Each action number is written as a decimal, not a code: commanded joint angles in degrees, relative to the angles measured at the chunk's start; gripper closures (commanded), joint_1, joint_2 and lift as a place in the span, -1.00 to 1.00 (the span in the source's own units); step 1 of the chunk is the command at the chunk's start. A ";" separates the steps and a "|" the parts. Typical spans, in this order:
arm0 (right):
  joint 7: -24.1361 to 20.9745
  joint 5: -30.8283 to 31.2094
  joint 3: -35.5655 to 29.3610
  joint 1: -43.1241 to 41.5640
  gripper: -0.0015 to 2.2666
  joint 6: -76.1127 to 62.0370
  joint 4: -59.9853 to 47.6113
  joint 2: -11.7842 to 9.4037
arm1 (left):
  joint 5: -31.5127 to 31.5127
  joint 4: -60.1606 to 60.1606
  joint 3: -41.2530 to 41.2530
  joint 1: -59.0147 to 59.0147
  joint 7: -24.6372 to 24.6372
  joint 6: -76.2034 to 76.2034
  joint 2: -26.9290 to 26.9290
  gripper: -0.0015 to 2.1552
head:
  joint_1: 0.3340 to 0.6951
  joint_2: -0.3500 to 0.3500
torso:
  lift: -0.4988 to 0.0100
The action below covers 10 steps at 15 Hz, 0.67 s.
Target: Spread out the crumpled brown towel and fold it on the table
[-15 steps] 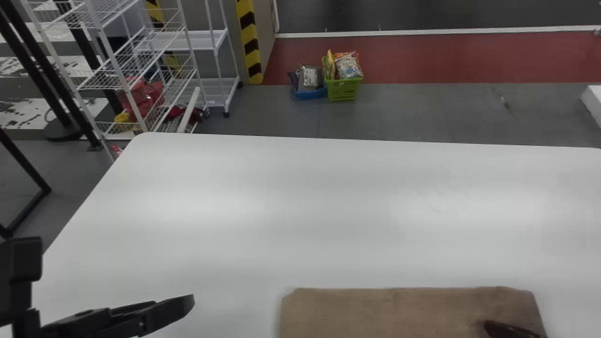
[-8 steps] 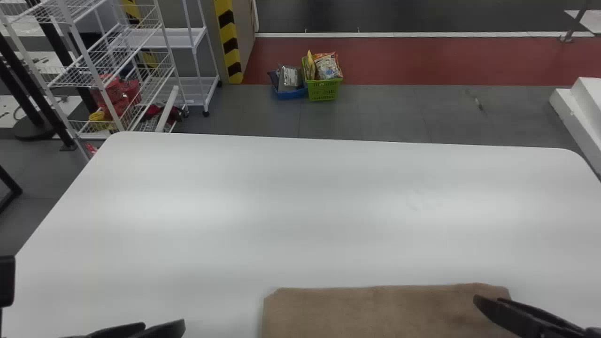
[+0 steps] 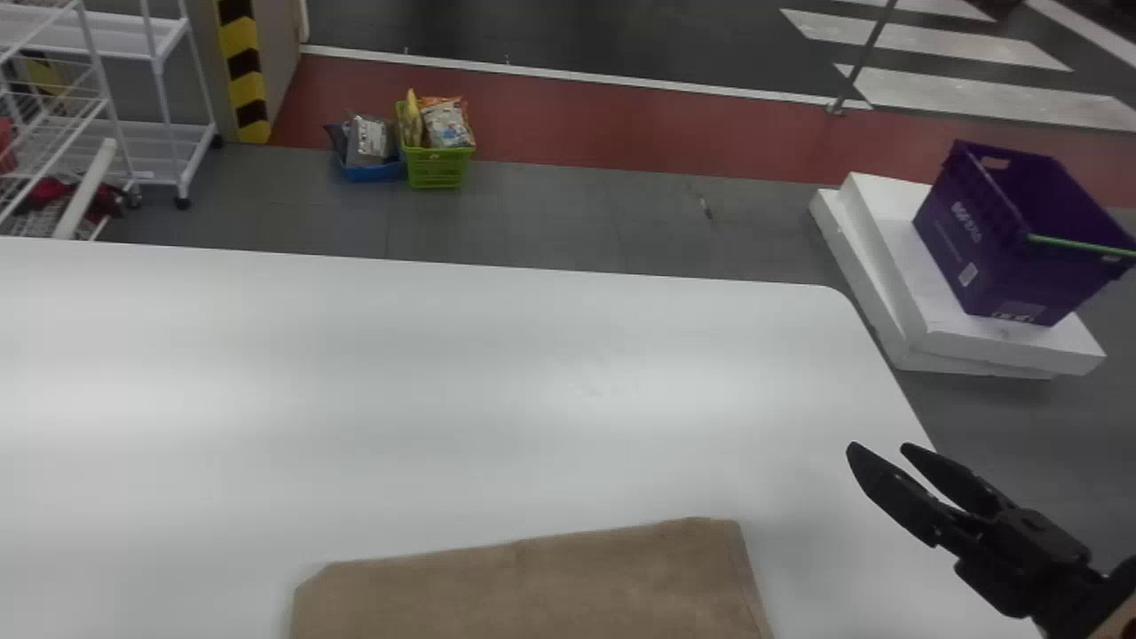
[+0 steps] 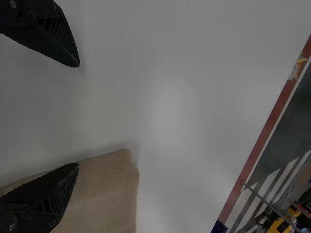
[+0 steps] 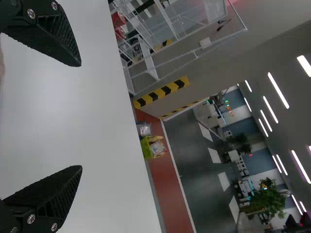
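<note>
On table (image 3: 444, 399), brown towel (image 3: 532, 590) cut off at head view's btm edge, prob. flat, L/R jaws apart.

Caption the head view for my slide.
Brown towel lying flat on the white table, right gripper open beyond its side.

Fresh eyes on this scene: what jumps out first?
Probably the brown towel, lying spread fairly flat at the near side of the big white table in the head view. Next, the black right gripper, open by the table's right edge, off to the right of the towel. Beyond that edge, the purple crate on white slabs is the boldest colour.
</note>
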 commanded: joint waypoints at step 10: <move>3.92 1.95 -9.43 -0.32 -0.88 -17.27 15.00 0.75 | 4.86 -7.43 -6.68 5.60 7.42 3.93 -0.15 -0.92 | 1.00 -1.00 | 0.46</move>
